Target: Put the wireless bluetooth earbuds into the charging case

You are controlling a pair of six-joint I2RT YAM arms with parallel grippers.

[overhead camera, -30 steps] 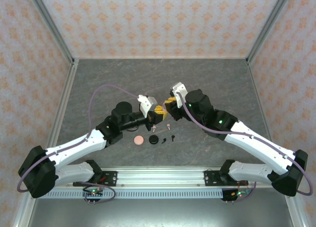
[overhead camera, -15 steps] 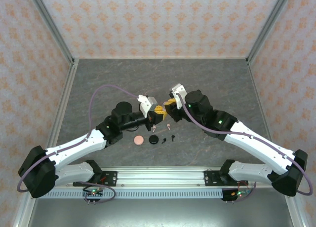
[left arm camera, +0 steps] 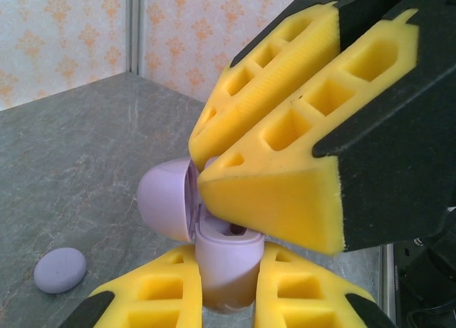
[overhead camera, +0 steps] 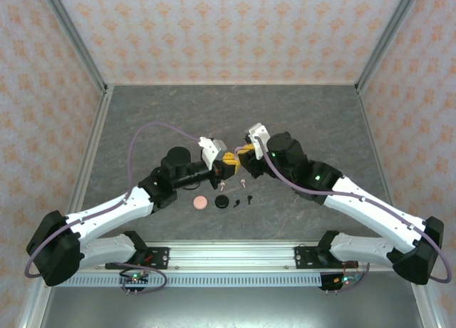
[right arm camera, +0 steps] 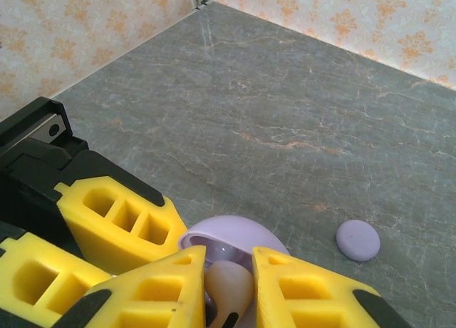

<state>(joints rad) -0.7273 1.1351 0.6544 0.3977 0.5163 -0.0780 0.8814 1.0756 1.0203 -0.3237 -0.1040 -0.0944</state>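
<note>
My left gripper (left arm camera: pixel 228 265) is shut on the body of a lavender charging case (left arm camera: pixel 226 271), held upright above the table with its lid (left arm camera: pixel 164 200) swung open. My right gripper (right arm camera: pixel 228 264) is shut on a pale pink earbud (right arm camera: pixel 229 289) and hovers just over the case's open top (right arm camera: pixel 228 235). In the top view the two grippers meet tip to tip, left gripper (overhead camera: pixel 226 165) and right gripper (overhead camera: pixel 239 155). Loose on the table lie two pale pink earbuds (overhead camera: pixel 243 180) and two black earbuds (overhead camera: pixel 250 197).
A pink round case (overhead camera: pixel 201 202) and a black round case (overhead camera: pixel 223 202) lie on the grey table (overhead camera: pixel 313 121) just in front of the grippers. A small lavender disc (right arm camera: pixel 358 239) rests on the table behind them. Patterned walls stand on three sides.
The right gripper with the pink earbud has edged a little to the left, closer over the lavender case. The left arm has stayed put.
</note>
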